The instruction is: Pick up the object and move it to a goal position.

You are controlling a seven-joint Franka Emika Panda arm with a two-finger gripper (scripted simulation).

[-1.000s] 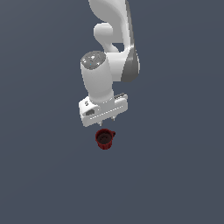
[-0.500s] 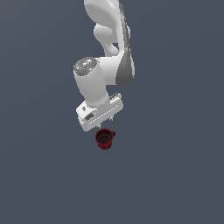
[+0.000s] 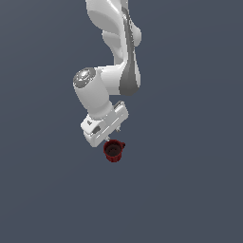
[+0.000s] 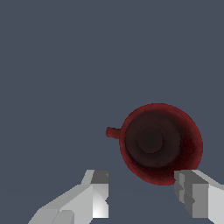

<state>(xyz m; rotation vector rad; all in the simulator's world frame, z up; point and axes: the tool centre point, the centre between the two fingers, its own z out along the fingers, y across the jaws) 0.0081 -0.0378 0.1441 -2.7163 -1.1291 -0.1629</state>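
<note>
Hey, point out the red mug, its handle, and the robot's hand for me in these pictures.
mug [image 4: 159, 142]: wrist view, on the dark inside bottom.
handle [image 4: 112, 132]: wrist view, on the small stub at the mug's side.
hand [image 4: 142, 192]: wrist view, midway between the two open fingertips.

- I am looking at a plain, dark grey-blue surface filling both views, with no edges showing.
- I am seeing only one thing sitting on it: a small dark red mug, upright, with its open mouth facing up.
</note>
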